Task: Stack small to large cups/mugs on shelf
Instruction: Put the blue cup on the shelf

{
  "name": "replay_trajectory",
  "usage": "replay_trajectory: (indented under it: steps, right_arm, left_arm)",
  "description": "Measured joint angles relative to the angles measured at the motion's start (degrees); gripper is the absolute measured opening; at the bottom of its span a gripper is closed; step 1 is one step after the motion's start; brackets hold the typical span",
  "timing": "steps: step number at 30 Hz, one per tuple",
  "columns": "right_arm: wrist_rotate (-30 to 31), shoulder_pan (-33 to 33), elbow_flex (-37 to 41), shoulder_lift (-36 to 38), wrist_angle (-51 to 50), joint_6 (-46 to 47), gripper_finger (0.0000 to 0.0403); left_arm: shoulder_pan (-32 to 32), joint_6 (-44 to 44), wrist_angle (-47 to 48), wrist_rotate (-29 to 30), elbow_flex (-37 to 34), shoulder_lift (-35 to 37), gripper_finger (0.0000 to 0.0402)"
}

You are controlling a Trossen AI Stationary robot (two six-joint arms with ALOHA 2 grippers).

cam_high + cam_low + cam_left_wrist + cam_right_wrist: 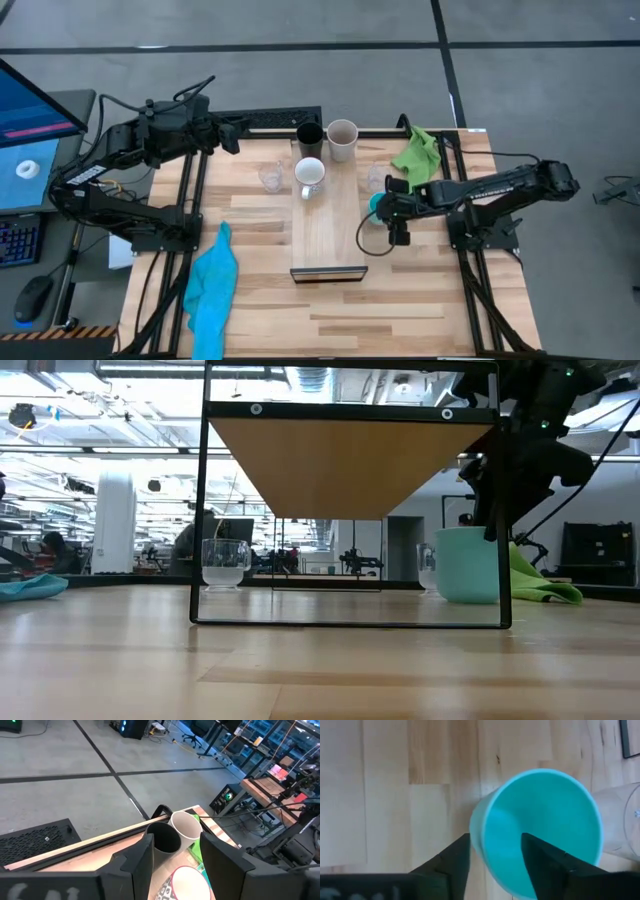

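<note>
The shelf (335,230) stands mid-table. On its far end stand a black cup (309,135), a beige-grey cup (342,138) and a white mug (309,175). A turquoise mug (545,820) stands upright on the table right of the shelf (374,206). My right gripper (495,845) is open above it, pointing down, its fingers astride the mug's wall. One clear glass cup (270,177) stands left of the shelf, the other (377,178) just beyond the turquoise mug. My left gripper (172,865) is open and empty at the table's far left (235,135). My right gripper comes from above at the turquoise mug's rim (480,827). One finger (457,852) is outside the wall and one (540,857) is inside the mug. The mug stands on the table. Whether either finger touches the wall, I cannot tell.
A green cloth (418,152) lies at the far right, close behind the right arm. A blue cloth (213,285) lies at the near left. The shelf's near half is bare wood. In the low view the shelf's black frame (350,622) stands before the mug.
</note>
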State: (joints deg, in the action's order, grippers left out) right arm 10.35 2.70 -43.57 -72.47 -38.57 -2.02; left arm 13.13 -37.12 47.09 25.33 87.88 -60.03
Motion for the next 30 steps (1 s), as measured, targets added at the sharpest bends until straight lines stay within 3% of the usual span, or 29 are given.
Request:
replay_trajectory:
  steps: [16, 23, 30]
  right_arm:
    - [-2.91, 0.04, -0.06, 0.04, -2.07, 0.44, 0.0019]
    - [-4.25, 0.49, -0.44, 1.83, -1.86, 7.7, 0.0008]
    - [-3.43, 2.15, -4.13, 12.71, -0.62, 18.7, 0.0007]
  left_arm:
    - [0.0, 0.04, 0.01, -0.01, 0.0, 0.0, 0.0151]
    - [0.0, 0.27, 0.01, -0.6, 0.0, 0.02, 0.0151]
    - [0.0, 1.84, -0.02, -0.73, 0.0, 0.02, 0.0151]
